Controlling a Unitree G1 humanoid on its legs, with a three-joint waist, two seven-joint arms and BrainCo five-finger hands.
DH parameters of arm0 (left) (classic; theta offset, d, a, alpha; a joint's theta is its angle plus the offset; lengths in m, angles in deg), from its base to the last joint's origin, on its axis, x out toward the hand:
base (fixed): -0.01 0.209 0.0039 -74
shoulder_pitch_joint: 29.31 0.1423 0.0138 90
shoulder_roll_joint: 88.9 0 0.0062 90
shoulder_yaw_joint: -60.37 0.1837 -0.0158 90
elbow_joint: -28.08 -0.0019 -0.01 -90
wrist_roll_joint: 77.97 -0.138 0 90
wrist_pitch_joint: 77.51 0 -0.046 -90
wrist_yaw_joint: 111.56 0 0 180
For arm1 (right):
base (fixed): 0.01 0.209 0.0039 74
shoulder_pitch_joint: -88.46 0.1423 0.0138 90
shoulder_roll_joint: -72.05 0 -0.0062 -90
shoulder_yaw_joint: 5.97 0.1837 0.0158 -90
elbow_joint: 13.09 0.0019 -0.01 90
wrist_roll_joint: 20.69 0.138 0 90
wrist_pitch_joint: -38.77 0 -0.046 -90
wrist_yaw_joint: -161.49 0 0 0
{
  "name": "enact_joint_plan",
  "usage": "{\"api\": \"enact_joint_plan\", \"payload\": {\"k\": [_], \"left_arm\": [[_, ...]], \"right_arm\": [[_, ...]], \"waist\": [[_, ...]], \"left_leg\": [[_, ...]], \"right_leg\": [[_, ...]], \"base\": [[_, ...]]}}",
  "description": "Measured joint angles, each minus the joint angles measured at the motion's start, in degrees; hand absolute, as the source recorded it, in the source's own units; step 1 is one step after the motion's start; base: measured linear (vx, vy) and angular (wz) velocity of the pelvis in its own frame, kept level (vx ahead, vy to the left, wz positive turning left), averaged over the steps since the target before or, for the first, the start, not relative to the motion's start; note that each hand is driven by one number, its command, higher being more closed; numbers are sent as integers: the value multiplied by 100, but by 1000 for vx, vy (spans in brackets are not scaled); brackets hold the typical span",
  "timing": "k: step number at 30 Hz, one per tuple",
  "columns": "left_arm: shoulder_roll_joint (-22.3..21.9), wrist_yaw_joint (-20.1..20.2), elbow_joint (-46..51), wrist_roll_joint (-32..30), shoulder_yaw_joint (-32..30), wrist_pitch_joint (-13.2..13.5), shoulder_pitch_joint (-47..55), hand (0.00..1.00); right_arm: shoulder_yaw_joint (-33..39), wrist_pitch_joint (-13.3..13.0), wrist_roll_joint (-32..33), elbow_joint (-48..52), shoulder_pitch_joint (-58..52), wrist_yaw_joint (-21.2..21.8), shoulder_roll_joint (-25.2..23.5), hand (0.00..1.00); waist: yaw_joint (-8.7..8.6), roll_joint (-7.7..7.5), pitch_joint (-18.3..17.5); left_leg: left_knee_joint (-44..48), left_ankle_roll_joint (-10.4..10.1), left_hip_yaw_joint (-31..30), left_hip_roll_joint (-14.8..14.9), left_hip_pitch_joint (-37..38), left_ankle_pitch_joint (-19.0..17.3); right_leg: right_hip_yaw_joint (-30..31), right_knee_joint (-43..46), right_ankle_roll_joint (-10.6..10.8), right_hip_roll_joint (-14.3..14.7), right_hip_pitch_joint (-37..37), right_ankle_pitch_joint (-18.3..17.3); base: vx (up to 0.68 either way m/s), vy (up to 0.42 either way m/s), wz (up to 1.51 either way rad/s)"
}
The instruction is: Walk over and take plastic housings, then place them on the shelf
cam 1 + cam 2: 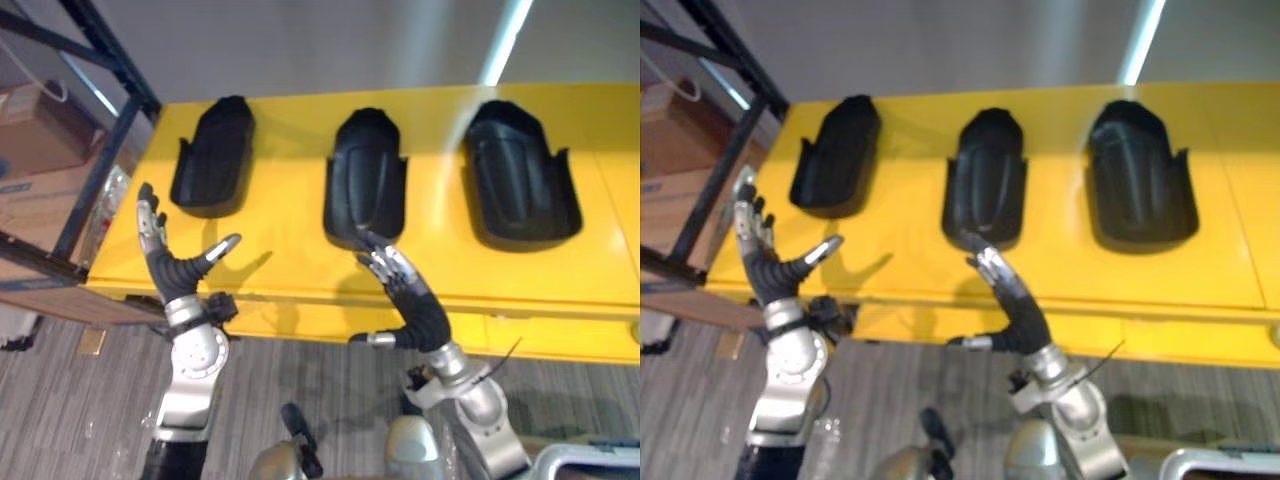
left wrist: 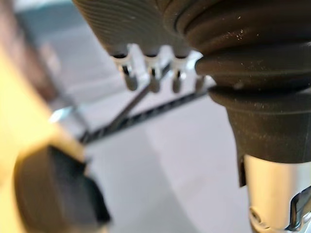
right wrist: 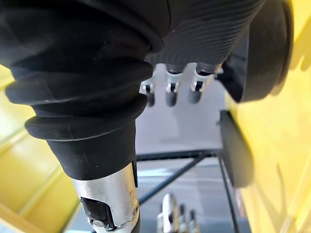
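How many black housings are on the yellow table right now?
3, in a row: left housing by the shelf frame, middle housing by the right hand, right housing farthest right. None looks hidden.

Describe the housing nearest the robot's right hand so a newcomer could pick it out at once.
Start at the yellow table, where three black plastic housings lie in a row. It is the middle housing, between the left housing and the right housing. Alone among them, it has the right hand, fingers straight, at its near end.
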Motion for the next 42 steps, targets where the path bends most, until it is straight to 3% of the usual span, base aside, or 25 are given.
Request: {"api": "enact_joint_plan", "payload": {"k": [3,7,9,12,15,21,26,33,37,41,42], "left_arm": [[438,128,168,-663,-164,-286,65,0],[1171,633,-53,-1108,-473,-668,-84,0],[1711,1142,-969,-1108,-459,-721,-564,0],[2173,1618,-2314,-1022,-401,-867,-1063,0],[2452,1949,-3329,-775,-223,-908,-1321,0],[2567,2223,-4417,-355,-145,-820,-1580,0],[2630,2073,-5024,-355,-29,-604,-1806,0],[2636,724,-5606,-482,-11,78,-2220,0],[2641,616,-5643,-499,128,222,-2347,0],[2668,636,-5720,-599,308,236,-2388,0],[2681,645,-5847,-607,307,234,-2385,0]], "right_arm": [[-63,62,0,-53,3,-132,-4,0],[-102,163,-12,-227,12,-246,14,0],[-106,211,-10,-255,40,-331,93,0],[-104,279,-6,-256,46,-331,199,0],[-102,324,0,-256,50,-301,251,0],[-94,328,5,-256,48,-89,331,0],[-50,318,25,-256,48,71,411,0],[22,154,119,-290,62,209,501,0],[24,57,53,-290,98,115,574,0],[188,-10,-536,-292,105,-885,611,0],[581,-11,-1039,-295,5,-1547,590,0]], "waist": [[38,82,-150],[39,101,-425],[30,125,-487],[-30,130,-491],[-63,125,-493],[-155,123,-494],[-230,122,-494],[-281,100,-499],[-301,93,-499],[-330,89,-496],[-363,87,-494]], "left_leg": [[0,-1,-107,-1,-73,2],[0,-2,-102,-2,-77,2],[0,-2,-97,0,-70,3],[0,-1,-39,0,-66,3],[0,-1,85,3,-65,3],[0,-1,261,27,-58,3],[0,0,315,26,-58,4],[-1,-30,482,31,-2,-21],[-1,-36,590,24,11,-35],[0,-35,693,22,11,-46],[0,-31,731,10,10,-58]], "right_leg": [[-136,-93,0,2,53,3],[-143,-130,11,9,87,20],[-135,-124,12,10,85,26],[-55,-148,15,10,36,63],[86,-156,13,15,-60,75],[295,-159,7,50,-191,141],[355,-142,11,51,-239,160],[564,-114,19,63,-341,176],[673,-93,35,64,-413,194],[797,-46,38,75,-513,195],[849,-38,46,71,-547,200]], "base": [[33,-6,20],[61,-6,1],[0,0,0],[-41,29,-11],[-37,31,-18],[-12,13,-17],[-8,5,-6],[-7,6,-13],[2,5,-14],[3,0,-12],[8,4,-16]]}}
